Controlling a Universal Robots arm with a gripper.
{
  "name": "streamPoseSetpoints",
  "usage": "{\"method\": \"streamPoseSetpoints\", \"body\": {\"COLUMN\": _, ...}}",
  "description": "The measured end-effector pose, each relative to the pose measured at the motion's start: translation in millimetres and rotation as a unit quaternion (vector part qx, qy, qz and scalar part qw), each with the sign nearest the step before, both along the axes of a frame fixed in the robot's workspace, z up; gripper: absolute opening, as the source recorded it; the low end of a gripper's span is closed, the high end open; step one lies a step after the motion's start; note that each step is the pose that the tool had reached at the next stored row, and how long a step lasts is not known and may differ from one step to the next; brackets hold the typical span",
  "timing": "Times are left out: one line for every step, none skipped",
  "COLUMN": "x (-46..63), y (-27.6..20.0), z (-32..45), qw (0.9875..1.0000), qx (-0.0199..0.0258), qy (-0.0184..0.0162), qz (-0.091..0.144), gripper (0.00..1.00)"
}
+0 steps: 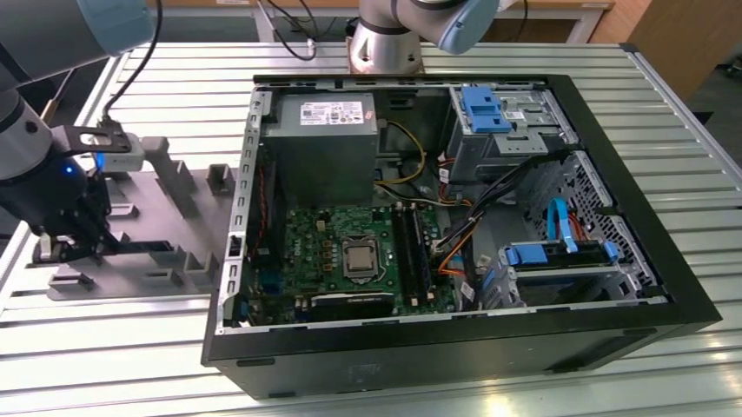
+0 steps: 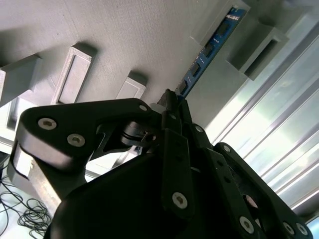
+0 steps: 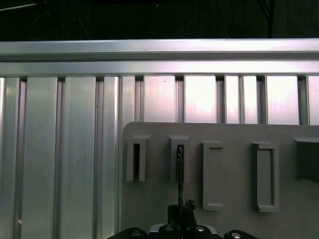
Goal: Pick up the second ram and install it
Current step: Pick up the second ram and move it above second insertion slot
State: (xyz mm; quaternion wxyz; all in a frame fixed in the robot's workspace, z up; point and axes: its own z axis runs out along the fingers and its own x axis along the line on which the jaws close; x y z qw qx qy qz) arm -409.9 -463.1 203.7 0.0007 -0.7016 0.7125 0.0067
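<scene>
The second ram [image 2: 207, 50] is a narrow blue stick with black chips. It stands on edge on the grey holder plate [image 1: 156, 261], with its far end in one of the plate's slotted blocks [image 3: 179, 144]. In the first wrist view the ram [image 3: 179, 167] shows edge-on as a thin dark line. My gripper [image 2: 172, 99] is shut on its near end, one black finger on each face. In the exterior view the gripper [image 1: 64, 248] sits low over the holder plate at that view's left, well apart from the open computer case [image 1: 649, 287].
The case lies open on its side, showing the green motherboard [image 1: 336, 252] and the long black memory slots [image 1: 412, 243]. A grey power supply [image 1: 319, 139], blue drive brackets [image 1: 481, 109] and loose cables fill its other parts. The ribbed metal table [image 3: 65, 149] surrounds the holder plate.
</scene>
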Motion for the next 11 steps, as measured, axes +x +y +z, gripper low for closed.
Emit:
{"method": "streamPoseSetpoints", "body": {"x": 0.0, "y": 0.0, "z": 0.3, "qw": 1.0000, "qx": 0.0001, "qy": -0.0001, "qz": 0.000, "gripper": 0.14}}
{"method": "streamPoseSetpoints", "body": {"x": 0.0, "y": 0.0, "z": 0.7, "qw": 1.0000, "qx": 0.0001, "qy": -0.0001, "qz": 0.000, "gripper": 0.14}}
{"method": "streamPoseSetpoints", "body": {"x": 0.0, "y": 0.0, "z": 1.2, "qw": 1.0000, "qx": 0.0000, "qy": 0.0000, "qz": 0.000, "gripper": 0.14}}
{"method": "streamPoseSetpoints", "body": {"x": 0.0, "y": 0.0, "z": 1.5, "qw": 1.0000, "qx": 0.0001, "qy": -0.0001, "qz": 0.000, "gripper": 0.14}}
{"method": "streamPoseSetpoints", "body": {"x": 0.0, "y": 0.0, "z": 1.8, "qw": 1.0000, "qx": 0.0001, "qy": -0.0001, "qz": 0.000, "gripper": 0.14}}
{"method": "streamPoseSetpoints", "body": {"x": 0.0, "y": 0.0, "z": 2.2, "qw": 1.0000, "qx": 0.0001, "qy": -0.0001, "qz": 0.000, "gripper": 0.14}}
{"method": "streamPoseSetpoints", "body": {"x": 0.0, "y": 0.0, "z": 2.5, "qw": 1.0000, "qx": 0.0001, "qy": -0.0001, "qz": 0.000, "gripper": 0.14}}
{"method": "streamPoseSetpoints", "body": {"x": 0.0, "y": 0.0, "z": 2.8, "qw": 1.0000, "qx": 0.0000, "qy": 0.0000, "qz": 0.000, "gripper": 0.14}}
{"method": "streamPoseSetpoints", "body": {"x": 0.0, "y": 0.0, "z": 3.2, "qw": 1.0000, "qx": 0.0000, "qy": -0.0001, "qz": 0.000, "gripper": 0.14}}
{"method": "streamPoseSetpoints", "body": {"x": 0.0, "y": 0.0, "z": 3.4, "qw": 1.0000, "qx": 0.0001, "qy": -0.0001, "qz": 0.000, "gripper": 0.14}}
{"method": "streamPoseSetpoints", "body": {"x": 0.0, "y": 0.0, "z": 3.8, "qw": 1.0000, "qx": 0.0001, "qy": -0.0001, "qz": 0.000, "gripper": 0.14}}
